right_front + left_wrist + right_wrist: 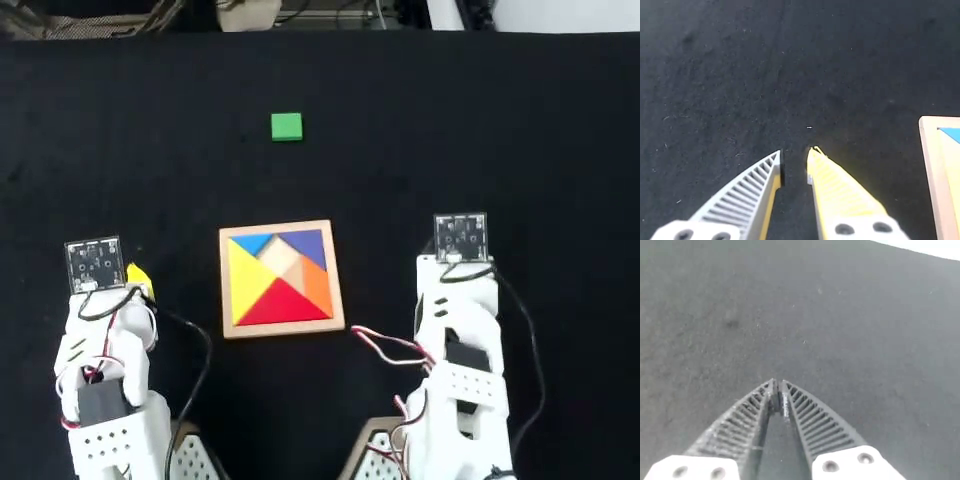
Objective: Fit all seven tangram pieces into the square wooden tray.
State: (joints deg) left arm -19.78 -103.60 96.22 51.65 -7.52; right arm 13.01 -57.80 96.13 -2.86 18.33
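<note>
Black table (120,150) with the white left arm (105,370) and white right arm (460,350) flanking the square wooden tray (226,290) at centre. The tray holds a yellow triangle (245,280), a red triangle (285,305), an orange piece (318,285), a dark-blue triangle (308,246) and a light-blue triangle (250,243) around a pale middle patch, piece or bare wood not discernible. Left claw (796,152): tips slightly apart, nothing between, near the tray's left edge. Right claw (778,384): tips pressed together on nothing, off the tray's right side. Small green square piece (286,126): alone beyond the tray, well apart from both claws.
</note>
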